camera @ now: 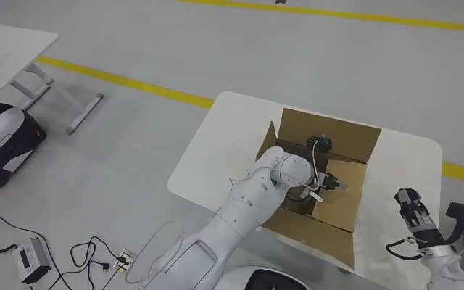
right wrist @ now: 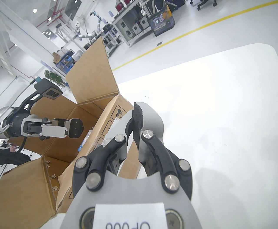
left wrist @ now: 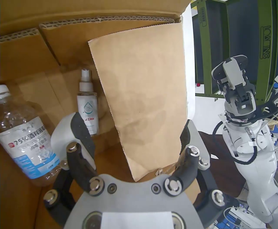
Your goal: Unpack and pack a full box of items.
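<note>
Spread wide, the left gripper (left wrist: 130,132) grips nothing. It sits at the opening of the cardboard box (left wrist: 108,13), and a folded-in cardboard flap shows between its fingers (left wrist: 76,132). One edge of the flap lies right at one pad, though I cannot tell whether they touch; the other pad is well clear of it. Just beside the flap is a small white spray bottle (left wrist: 87,102), and near that a larger clear bottle (left wrist: 26,138) with a blue-and-white label, both against the cardboard.

From the top view, the left arm reaches over the box's near wall, with its gripper (camera: 337,185) up at the opening. The box (camera: 330,123) sits with its flaps open on the white table (camera: 232,138).

Outside the box on its right, the right gripper (right wrist: 135,121) is over the bare tabletop (right wrist: 217,108). Its pads are pressed together, with nothing between them.
</note>
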Robot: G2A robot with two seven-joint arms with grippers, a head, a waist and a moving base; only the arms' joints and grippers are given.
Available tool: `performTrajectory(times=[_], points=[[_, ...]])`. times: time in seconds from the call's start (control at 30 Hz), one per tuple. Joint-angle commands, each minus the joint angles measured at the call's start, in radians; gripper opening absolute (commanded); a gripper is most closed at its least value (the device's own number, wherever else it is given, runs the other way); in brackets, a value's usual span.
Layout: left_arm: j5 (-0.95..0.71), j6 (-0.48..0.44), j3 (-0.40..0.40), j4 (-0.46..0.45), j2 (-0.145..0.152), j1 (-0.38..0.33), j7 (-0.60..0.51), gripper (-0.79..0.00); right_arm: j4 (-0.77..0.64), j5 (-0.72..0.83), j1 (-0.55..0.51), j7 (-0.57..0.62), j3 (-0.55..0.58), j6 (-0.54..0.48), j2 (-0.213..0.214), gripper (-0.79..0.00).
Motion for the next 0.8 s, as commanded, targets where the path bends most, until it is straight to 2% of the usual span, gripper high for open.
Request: performTrajectory(times=[0.0, 0.1, 0.2, 0.37, 0.77], points=[[0.0, 0.0, 0.0, 0.0, 0.0, 0.0, 0.0, 0.0, -0.003, 0.0, -0.001, 0.005, 0.0, 0.002, -0.001, -0.785], [-0.035, -0.001, -0.002, 0.004, 0.0, 0.028, 0.031, 0.0, -0.01, -0.002, 0.003, 0.013, -0.004, 0.002, -0.003, -0.785], [-0.043, 0.002, 0.003, 0.025, 0.0, 0.026, 0.046, 0.0, -0.012, -0.005, 0.004, 0.017, -0.003, 0.002, -0.004, -0.785], [-0.03, 0.005, 0.014, 0.098, 0.0, 0.003, 0.095, 0.0, -0.015, -0.008, -0.003, 0.017, 0.005, 0.002, -0.006, -0.785], [-0.251, -0.052, -0.018, 0.279, -0.01, -0.069, 0.096, 0.0, 0.013, -0.01, -0.014, 0.042, -0.016, 0.001, -0.015, -0.785]])
